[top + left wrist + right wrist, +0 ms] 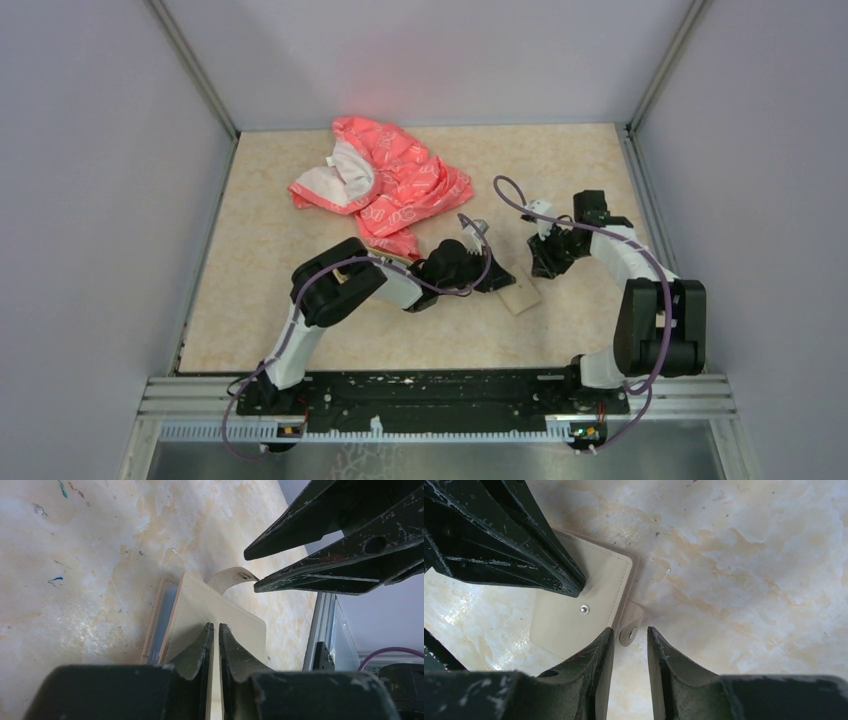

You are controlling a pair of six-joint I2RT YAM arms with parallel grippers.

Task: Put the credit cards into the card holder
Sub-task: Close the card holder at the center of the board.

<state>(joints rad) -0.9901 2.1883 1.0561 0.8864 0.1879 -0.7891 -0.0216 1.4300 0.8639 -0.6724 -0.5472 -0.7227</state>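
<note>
cloth (385, 185): pink-red w/ white lining, crumpled, far-centre | table (560, 170): beige marble top

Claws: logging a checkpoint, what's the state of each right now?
Left claw: closed, tips resting on the flat square tan-beige card holder.
Right claw: open, straddling the holder's snap tab.

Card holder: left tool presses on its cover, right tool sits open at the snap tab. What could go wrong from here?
1. The right tool stands open around the small beige snap tab; the tab is thin and curled, so it may slip out on closing.
2. The left tool only presses on the top of the flat tan-beige card holder; a pull could twist it free.
3. Both tools crowd the holder; they may collide.
</note>
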